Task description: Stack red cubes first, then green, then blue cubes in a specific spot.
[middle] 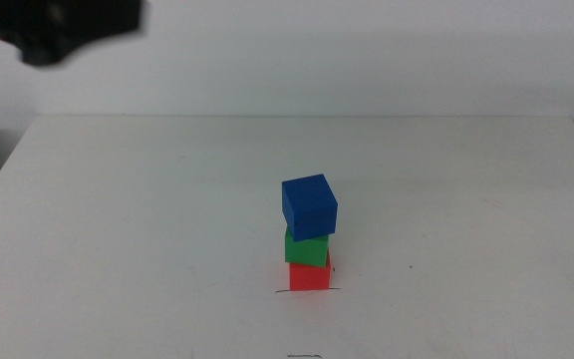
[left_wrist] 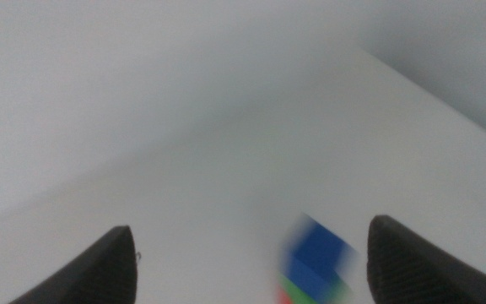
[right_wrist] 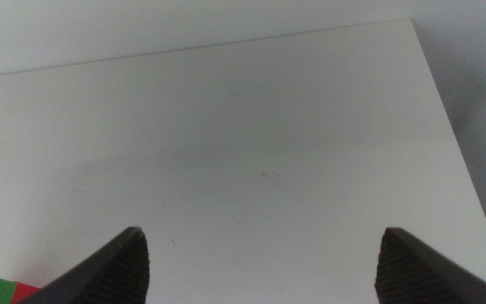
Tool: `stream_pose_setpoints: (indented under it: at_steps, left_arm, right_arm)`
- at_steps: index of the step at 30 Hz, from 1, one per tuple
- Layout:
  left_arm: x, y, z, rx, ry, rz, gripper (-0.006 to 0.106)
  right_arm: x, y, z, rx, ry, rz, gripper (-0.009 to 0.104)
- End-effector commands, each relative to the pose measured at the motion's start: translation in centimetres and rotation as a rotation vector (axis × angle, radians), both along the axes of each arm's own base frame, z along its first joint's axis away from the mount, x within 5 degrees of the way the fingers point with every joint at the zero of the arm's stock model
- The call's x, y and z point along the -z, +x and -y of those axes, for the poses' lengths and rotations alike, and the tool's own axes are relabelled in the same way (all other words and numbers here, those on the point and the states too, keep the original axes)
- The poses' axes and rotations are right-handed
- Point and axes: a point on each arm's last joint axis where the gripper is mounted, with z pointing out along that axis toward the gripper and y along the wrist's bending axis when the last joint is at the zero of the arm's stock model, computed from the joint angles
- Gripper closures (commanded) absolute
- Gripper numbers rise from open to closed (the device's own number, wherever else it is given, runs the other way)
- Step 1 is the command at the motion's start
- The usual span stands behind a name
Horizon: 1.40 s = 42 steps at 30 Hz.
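In the middle view a stack of three stands on the white table (middle: 118, 219): the small matte bright red cube (middle: 309, 275) at the bottom, the small matte green cube (middle: 307, 247) on it, and the small matte deep blue cube (middle: 309, 204) on top, turned a little against the two below and overhanging slightly. The red one sits on the short thin black pen line (middle: 285, 291). A dark blurred arm part shows at the upper left corner, well apart from the stack.

In the left wrist view the left gripper (left_wrist: 251, 263) has its dark jaws spread wide and holds nothing; the blurred blue cube, with green and red under it, lies between and beyond them.

In the right wrist view the right gripper (right_wrist: 264, 262) is likewise wide apart and empty, with the green and red cubes just at the corner.

The cubes look light, stiff and smooth; I judge any regrasp is best across two opposite flat faces, gently, since the twisted top could topple
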Motion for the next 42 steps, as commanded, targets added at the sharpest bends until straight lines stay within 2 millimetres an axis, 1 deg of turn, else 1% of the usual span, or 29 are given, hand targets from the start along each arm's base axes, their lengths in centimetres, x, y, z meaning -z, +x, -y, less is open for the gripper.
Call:
stream_pose_setpoints:
  at_steps: [1,2,4,6,8,12,15,24,26,28,31,33,35,37,39,42]
  left_arm:
    - [-1.8,-1.1,-1.4,-0.163,-0.135,0.168,0.007]
    - [-1.7,-1.4,-2.0,-0.223,-0.166,0.208,0.007]
    - [-1.1,-1.7,-3.1,-0.318,-0.155,0.308,0.007]
    - [-0.4,-2.2,-4.2,-0.391,-0.096,0.391,0.007]
    - [0.4,-2.5,-5.1,-0.448,-0.103,0.398,0.007]
    - [2.0,-2.5,-6.4,-0.543,-0.133,0.353,0.007]
    - [2.7,-2.4,-6.7,-0.564,-0.129,0.333,0.007]
    - [2.7,-2.4,-6.6,-0.563,-0.127,0.334,0.007]
    - [2.9,-2.1,-6.6,-0.563,-0.122,0.325,0.007]
    - [2.9,-2.7,-6.7,-0.563,-0.129,0.349,0.007]
    - [4.1,-4.1,-6.7,-0.562,-0.142,0.39,0.007]
    - [5.5,-4.9,-6.7,-0.561,-0.15,0.416,0.007]
    - [7.3,-5.8,-6.7,-0.561,-0.154,0.426,0.007]
    - [9.6,-6.9,-6.8,-0.562,-0.151,0.417,0.007]
    - [11.8,-8.1,-6.8,-0.562,-0.149,0.41,0.007]
    - [15.8,-9.3,-6.8,-0.564,-0.139,0.376,0.007]
  right_arm:
    - [-1.6,-0.2,0.1,-0.003,-0.014,0.102,0.024]
    - [-1.6,-0.2,0.1,-0.003,-0.014,0.102,0.024]
    - [-1.6,-0.2,0.1,-0.003,-0.014,0.102,0.024]
    - [-1.6,-0.2,0.1,-0.003,-0.014,0.102,0.024]
    - [-1.6,-0.2,0.1,-0.003,-0.014,0.102,0.024]
    - [-1.6,-0.2,0.1,-0.003,-0.014,0.102,0.024]
    - [-1.6,-0.2,0.1,-0.003,-0.014,0.102,0.024]
    - [-1.6,-0.2,0.1,-0.003,-0.014,0.102,0.024]
    - [-1.6,-0.2,0.1,-0.003,-0.014,0.102,0.024]
    - [-2.4,-1.5,0.3,0.0,-0.016,0.15,0.024]
    - [-2.5,-3.8,0.3,0.0,-0.012,0.224,0.024]
    - [-1.6,-4.8,0.4,-0.001,-0.015,0.274,0.024]
    - [-0.1,-5.8,0.4,-0.003,-0.014,0.339,0.024]
    - [1.5,-6.8,0.5,-0.004,-0.012,0.416,0.024]
    - [3.3,-8.5,0.6,0.002,-0.011,0.488,0.024]
    - [7.2,-10.4,1.1,0.037,-0.019,0.529,0.024]
